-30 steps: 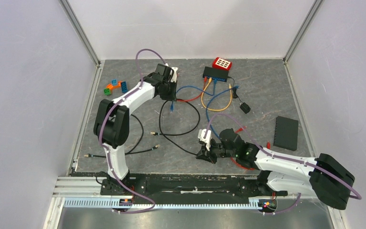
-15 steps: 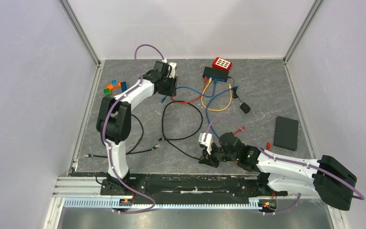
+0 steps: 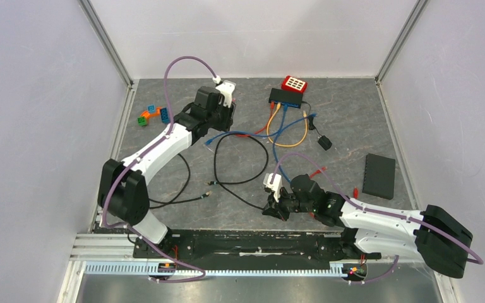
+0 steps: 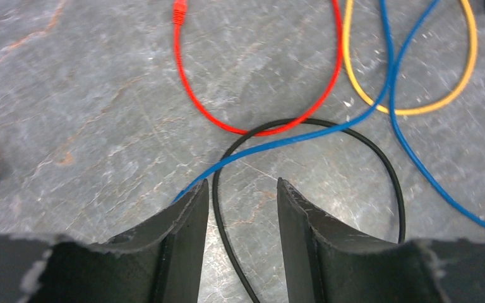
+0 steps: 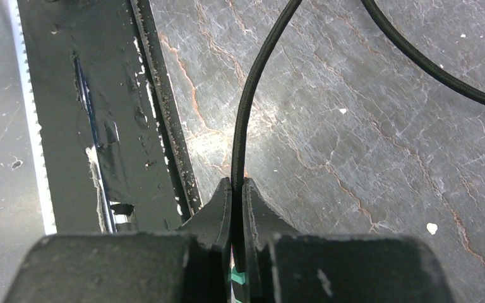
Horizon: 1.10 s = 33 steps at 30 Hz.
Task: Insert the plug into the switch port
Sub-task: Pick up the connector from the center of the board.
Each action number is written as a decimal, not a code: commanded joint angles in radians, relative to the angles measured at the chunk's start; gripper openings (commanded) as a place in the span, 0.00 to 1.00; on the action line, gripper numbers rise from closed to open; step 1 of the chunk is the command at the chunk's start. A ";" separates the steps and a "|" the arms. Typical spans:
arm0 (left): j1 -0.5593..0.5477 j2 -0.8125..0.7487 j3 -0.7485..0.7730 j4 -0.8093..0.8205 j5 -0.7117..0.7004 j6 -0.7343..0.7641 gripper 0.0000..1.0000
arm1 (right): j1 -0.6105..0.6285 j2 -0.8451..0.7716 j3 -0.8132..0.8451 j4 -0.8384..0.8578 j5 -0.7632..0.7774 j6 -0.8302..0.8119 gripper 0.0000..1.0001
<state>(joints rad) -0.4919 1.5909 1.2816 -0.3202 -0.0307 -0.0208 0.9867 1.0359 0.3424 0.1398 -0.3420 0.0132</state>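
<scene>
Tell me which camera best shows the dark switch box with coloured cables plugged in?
The top external view: the dark switch box sits whole at the far side of the table, a yellow cable looping from it. The left wrist view catches only cable loops; the right wrist view shows nothing of it.
</scene>
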 commanded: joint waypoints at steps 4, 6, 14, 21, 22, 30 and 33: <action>-0.104 0.150 0.040 0.032 0.182 0.176 0.45 | 0.007 -0.054 0.002 0.060 -0.012 0.041 0.00; -0.116 0.207 0.062 0.030 0.196 0.173 0.43 | 0.006 -0.058 0.007 0.047 -0.011 0.039 0.00; -0.120 0.431 0.241 -0.006 0.129 0.146 0.42 | 0.006 -0.110 0.013 0.004 -0.010 0.035 0.00; -0.120 0.521 0.336 -0.007 0.090 0.146 0.43 | 0.006 -0.156 0.003 -0.057 -0.053 0.036 0.00; -0.120 0.524 0.333 -0.002 0.088 0.152 0.43 | 0.007 -0.166 -0.002 -0.059 -0.052 0.036 0.00; -0.120 0.578 0.359 -0.032 0.104 0.184 0.44 | 0.007 -0.197 -0.001 -0.070 -0.081 0.050 0.00; -0.121 0.590 0.366 -0.037 0.091 0.182 0.44 | 0.008 -0.215 0.000 -0.079 -0.088 0.049 0.00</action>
<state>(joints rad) -0.6128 2.1628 1.6016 -0.3470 0.0700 0.1154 0.9867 0.8577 0.3363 0.0467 -0.3912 0.0521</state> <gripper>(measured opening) 0.438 0.042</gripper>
